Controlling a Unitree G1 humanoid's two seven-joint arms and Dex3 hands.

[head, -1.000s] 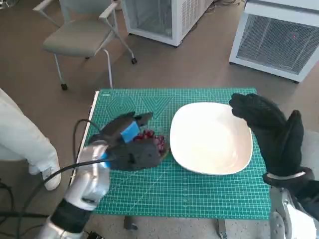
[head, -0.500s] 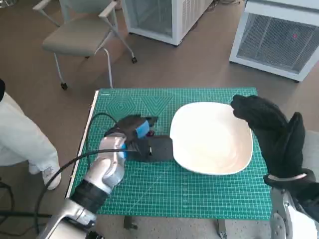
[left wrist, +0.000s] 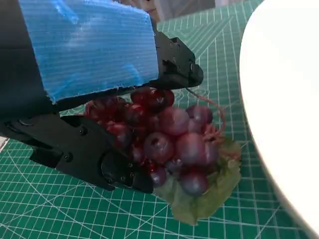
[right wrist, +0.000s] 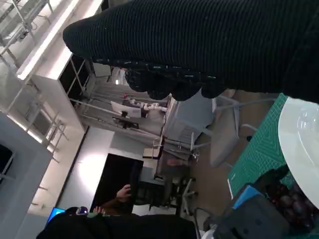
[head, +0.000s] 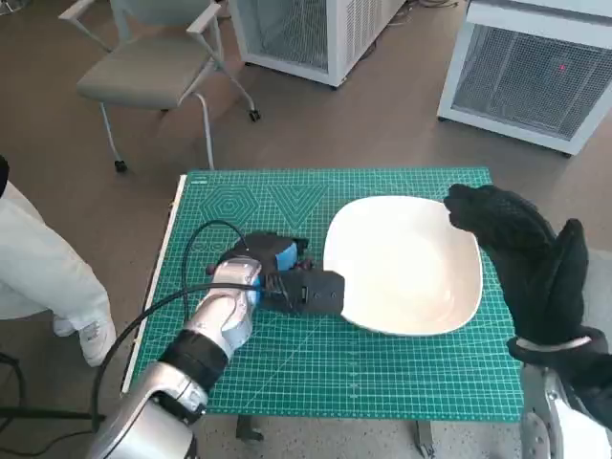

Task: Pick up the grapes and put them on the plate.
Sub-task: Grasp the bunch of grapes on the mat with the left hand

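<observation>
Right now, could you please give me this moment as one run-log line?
phase: grasping | left hand: fingers closed around grapes on mat | plate: white, beside grapes, nothing on it | right hand: raised by plate, holding nothing

- Grapes (left wrist: 172,142) — glossy, smooth skins; leaf under looks like matt cloth.
- Plate (head: 406,263) — smooth white, slight sheen.
- Left hand (left wrist: 94,99): matt blk plastic, woven blue tape.
- Right hand (head: 526,253) — knitted, matt.
- Mat (head: 382,368): matt green.
</observation>
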